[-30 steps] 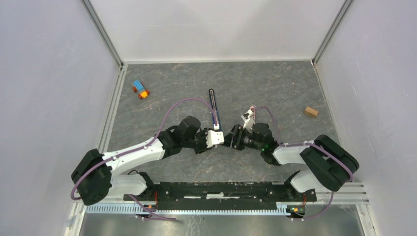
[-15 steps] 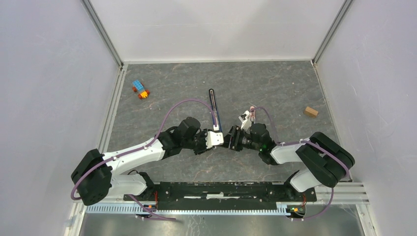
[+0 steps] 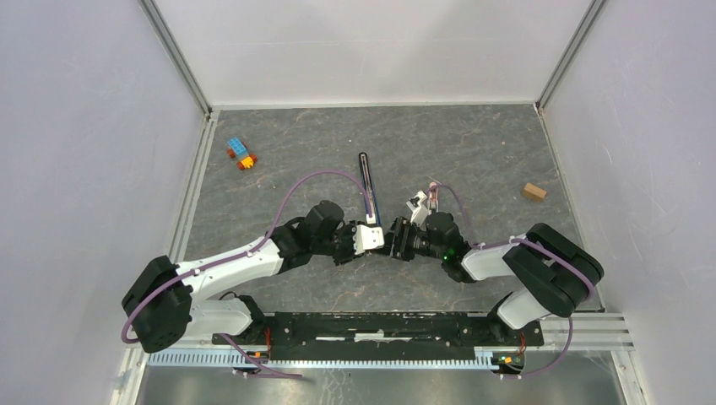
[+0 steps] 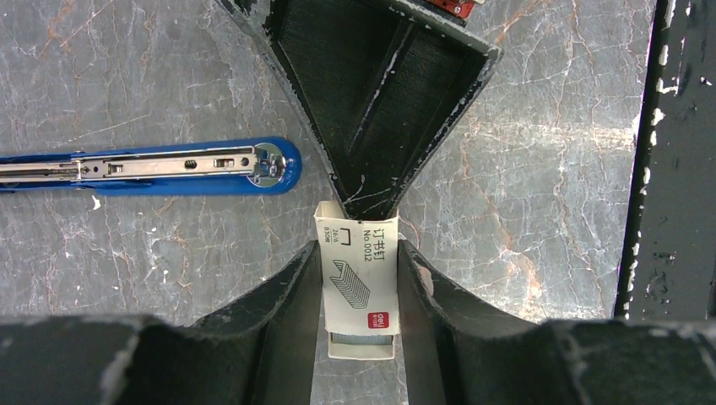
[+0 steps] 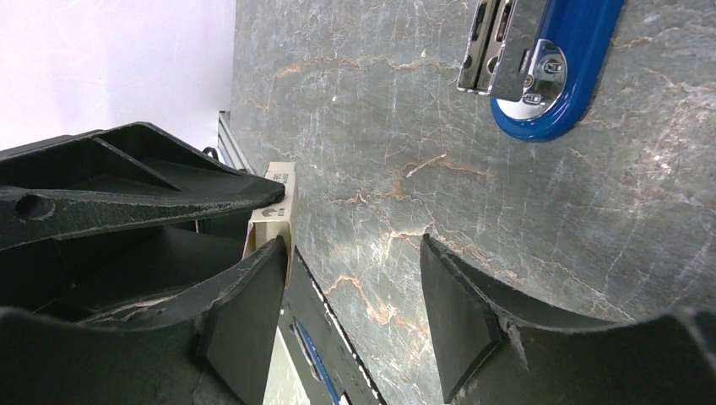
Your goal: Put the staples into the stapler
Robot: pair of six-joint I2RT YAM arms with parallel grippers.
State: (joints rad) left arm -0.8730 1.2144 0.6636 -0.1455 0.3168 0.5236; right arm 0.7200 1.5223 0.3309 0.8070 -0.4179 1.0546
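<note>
**Left claw grips the staple box, right claw wide open beside it**

The left claw [image 4: 360, 253] is closed most of the way. Its two black fingers [image 4: 287, 287] press on the long sides of a small white staple box [image 4: 359, 270], which sits straight between them. The box has a little drawing of staples and some print on it. At the end of the box nearest the left wrist, a grey strip of staples [image 4: 361, 340] peeks out.

The right claw [image 5: 353, 245] is wide open and holds nothing. It points at the left claw, so the two meet nose to nose. The tip of one of its fingers [image 4: 371, 110] is right at the far end of the box. I cannot tell if it really touches. Its other finger is well off to the side, over bare surface.

The stapler [image 3: 367, 190] lies on the surface, just beside the two claws, and no claw touches it. It is folded out flat into one long thin line. Its round blue end is near the claws, and its black end points to the back wall. The shiny metal track inside it shows.

The surface [image 3: 473, 152] is dark grey with thin pale cracks, like stone. Pale walls stand on three sides, with metal rails along the edges. Some toy bricks [image 3: 241, 153] sit near the back left corner. A small brown block [image 3: 533, 191] sits by the right wall.
</note>
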